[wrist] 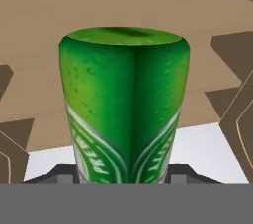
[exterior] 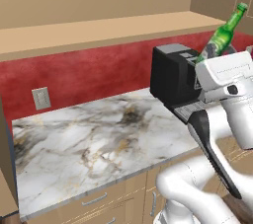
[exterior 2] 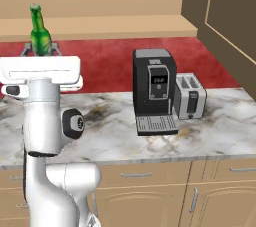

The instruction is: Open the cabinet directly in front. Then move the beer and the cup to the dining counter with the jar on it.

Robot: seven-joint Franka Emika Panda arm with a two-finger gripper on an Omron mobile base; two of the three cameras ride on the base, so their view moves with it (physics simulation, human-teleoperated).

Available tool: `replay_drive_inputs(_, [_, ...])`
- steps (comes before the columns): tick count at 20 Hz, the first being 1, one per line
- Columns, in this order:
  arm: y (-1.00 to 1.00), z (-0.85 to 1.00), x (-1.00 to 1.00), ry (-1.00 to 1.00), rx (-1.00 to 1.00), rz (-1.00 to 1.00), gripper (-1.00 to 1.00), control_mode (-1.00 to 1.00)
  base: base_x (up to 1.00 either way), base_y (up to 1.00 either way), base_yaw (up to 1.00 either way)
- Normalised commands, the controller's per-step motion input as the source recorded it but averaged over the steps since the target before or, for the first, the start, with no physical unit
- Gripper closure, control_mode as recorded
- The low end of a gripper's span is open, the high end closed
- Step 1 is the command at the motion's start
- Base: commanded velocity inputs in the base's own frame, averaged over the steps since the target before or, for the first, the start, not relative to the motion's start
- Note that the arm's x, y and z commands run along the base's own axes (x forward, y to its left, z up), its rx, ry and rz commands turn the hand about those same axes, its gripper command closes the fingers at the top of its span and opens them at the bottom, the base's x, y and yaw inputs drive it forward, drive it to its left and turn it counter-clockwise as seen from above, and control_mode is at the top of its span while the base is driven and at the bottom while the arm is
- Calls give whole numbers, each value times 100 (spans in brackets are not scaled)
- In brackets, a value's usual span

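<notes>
Claw (wrist: 126, 181) pinching beer (wrist: 124, 104) at lower body, raised above marble worktop (exterior: 89, 139) beside black coffee machine (exterior 2: 154, 91). Glass likely rigid, smooth, slippery, breakable; best gripped low on wide labelled barrel. Slim green bottle, long neck, white-lettered label, tilted in left base view.

— How many bottles are showing?
— One beer (exterior 2: 40, 33) is showing.
— And what is sitting on the marble worktop (exterior 2: 115, 136)?
— One coffee machine (exterior 2: 154, 91) and one toaster (exterior 2: 190, 96) are sitting there. One wall outlet (exterior: 41, 98) is showing too.
</notes>
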Motion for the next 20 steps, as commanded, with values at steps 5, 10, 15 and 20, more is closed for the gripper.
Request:
replay_drive_inputs(5, [0, -1, -44, -21, 0, 2, 100, -100, 0, 0, 0])
replay_drive_inputs(10, [0, 0, -67, -21, 0, 0, 100, -100, 0, 0, 0])
replay_drive_inputs(15, [0, 0, -43, -11, 0, 0, 100, -100, 0, 0, 0])
replay_drive_inputs(20, [0, 0, -2, 0, 2, 0, 100, -100, 0, 0, 0])
